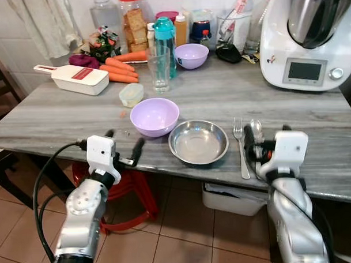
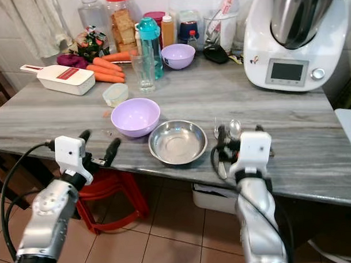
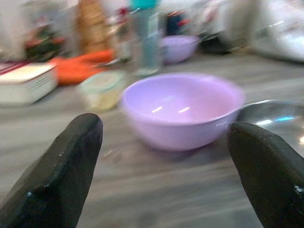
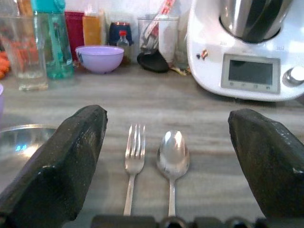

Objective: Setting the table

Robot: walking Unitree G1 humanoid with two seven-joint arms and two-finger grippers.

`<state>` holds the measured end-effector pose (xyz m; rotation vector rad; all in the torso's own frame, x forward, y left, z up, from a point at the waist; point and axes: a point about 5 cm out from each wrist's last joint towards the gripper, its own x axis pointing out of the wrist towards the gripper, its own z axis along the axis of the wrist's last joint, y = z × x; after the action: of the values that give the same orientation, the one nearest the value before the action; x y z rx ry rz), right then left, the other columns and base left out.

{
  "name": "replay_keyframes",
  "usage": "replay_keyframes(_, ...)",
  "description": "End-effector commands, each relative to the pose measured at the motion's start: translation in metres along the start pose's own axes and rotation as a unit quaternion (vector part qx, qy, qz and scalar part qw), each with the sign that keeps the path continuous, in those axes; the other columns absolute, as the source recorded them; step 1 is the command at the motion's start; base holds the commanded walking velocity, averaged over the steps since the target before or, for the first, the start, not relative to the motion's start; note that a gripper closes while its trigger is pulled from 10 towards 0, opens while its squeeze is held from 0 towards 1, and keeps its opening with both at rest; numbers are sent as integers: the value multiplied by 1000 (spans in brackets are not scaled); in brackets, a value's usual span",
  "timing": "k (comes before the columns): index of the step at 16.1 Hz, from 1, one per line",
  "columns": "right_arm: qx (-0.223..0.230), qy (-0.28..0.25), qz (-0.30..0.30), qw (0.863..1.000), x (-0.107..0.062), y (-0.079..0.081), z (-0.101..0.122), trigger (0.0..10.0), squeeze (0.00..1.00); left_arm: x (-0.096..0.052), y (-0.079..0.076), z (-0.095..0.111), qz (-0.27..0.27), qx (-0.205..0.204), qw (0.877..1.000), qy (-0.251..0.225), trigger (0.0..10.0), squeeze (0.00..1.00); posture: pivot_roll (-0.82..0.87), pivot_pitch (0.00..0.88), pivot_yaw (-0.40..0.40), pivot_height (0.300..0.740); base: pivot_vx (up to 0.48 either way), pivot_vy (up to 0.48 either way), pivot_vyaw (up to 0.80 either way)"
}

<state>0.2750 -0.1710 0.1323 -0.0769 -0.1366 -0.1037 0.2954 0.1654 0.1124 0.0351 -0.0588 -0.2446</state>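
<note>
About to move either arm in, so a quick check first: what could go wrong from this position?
1. The right gripper stands open above both fork and spoon, which lie close together; lowering and closing it may catch both or push one off the table's near edge.
2. The left gripper faces the purple bowl, beside the steel bowl; a push could knock them together.

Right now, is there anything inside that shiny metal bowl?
The metal bowl looks empty: only its bare, reflective bottom shows. Its near inner wall is hidden by the rim, so a small crumb there can't be ruled out.
</note>
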Motion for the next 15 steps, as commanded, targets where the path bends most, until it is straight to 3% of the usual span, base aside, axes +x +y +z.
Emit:
replay_keyframes(1,-3,-12,-4,1000,-2,0,6,10000,0,-2,0,-3,16,6,1000,7,10000,0,-34,0,14,740,0,0,0)
replay_keyframes(4,-7,-3,0,1000,-8,0,2,10000,0,-5,-1,-7,40,1,999,15,10000,0,-36,0,7,740,0,0,-800)
replay_keyframes(7,-5,-4,14,1000,-10,6,4,10000,0,-5,-2,-10,50,8,998,23,10000,0,-39,0,0,740,0,0,0)
replay_keyframes(15,0,-9,7,1000,-1,5,6,10000,0,1,-6,-9,47,10,999,21,10000,0,-41,0,2,740,-353,0,0)
